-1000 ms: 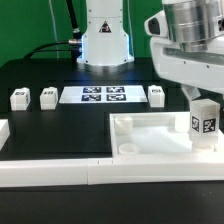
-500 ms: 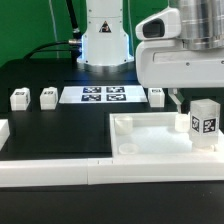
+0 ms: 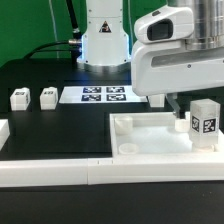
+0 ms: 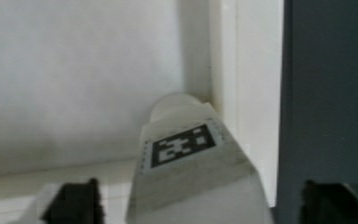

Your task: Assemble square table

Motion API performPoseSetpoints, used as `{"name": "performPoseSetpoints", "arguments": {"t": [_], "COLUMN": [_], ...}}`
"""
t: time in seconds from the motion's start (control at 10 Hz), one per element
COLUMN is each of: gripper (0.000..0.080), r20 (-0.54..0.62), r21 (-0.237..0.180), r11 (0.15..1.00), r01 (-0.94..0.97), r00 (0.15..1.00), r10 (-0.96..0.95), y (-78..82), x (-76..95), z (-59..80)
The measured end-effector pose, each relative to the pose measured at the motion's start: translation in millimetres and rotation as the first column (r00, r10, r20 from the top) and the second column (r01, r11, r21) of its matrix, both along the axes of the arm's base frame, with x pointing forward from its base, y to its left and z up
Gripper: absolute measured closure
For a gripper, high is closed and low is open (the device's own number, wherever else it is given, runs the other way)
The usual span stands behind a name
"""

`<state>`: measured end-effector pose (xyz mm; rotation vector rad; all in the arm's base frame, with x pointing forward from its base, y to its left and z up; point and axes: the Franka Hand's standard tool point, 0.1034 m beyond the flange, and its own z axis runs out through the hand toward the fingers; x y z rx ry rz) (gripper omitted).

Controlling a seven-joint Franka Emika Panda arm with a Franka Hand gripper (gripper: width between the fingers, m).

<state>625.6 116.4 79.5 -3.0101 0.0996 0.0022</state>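
Observation:
The white square table top (image 3: 150, 152) lies on the black table at the exterior view's right, with a round socket (image 3: 127, 148) at its near left corner. One white tagged leg (image 3: 204, 122) stands upright in the top's right corner; it also shows in the wrist view (image 4: 197, 160). My gripper (image 3: 180, 108) hangs around that leg, low over the top. In the wrist view the gripper (image 4: 202, 205) is open, with its dark fingers (image 4: 78, 202) wide on either side of the leg and not touching it.
Two loose legs (image 3: 18, 98) (image 3: 48, 97) lie at the exterior view's back left. The marker board (image 3: 100, 95) lies behind the middle. A long white rail (image 3: 60, 170) runs along the front. The robot base (image 3: 103, 40) stands at the back.
The gripper has opened wider around the standing leg. The leg stays upright in the top's corner.

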Motion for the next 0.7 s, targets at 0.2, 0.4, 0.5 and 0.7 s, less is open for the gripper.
{"name": "performPoseSetpoints", "arguments": {"t": [0.2, 0.4, 0.5, 0.7], "gripper": [0.0374, 0.0509, 0.0509, 0.0509], "r20": [-0.004, -0.022, -0.028, -0.054], "r21": [0.0, -0.002, -0.002, -0.003], "r11": [1.0, 0.986, 0.977, 0.893], "r01": [0.031, 0.167, 0.211, 0.449], "r00": [1.0, 0.986, 0.977, 0.892], "r10": [-0.031, -0.167, -0.211, -0.449], "y": [0.0, -1.3, -1.2, -0.7], "x": [-0.1, -0.1, -0.1, 0.6], "z": [0.0, -0.4, -0.4, -1.0]}}
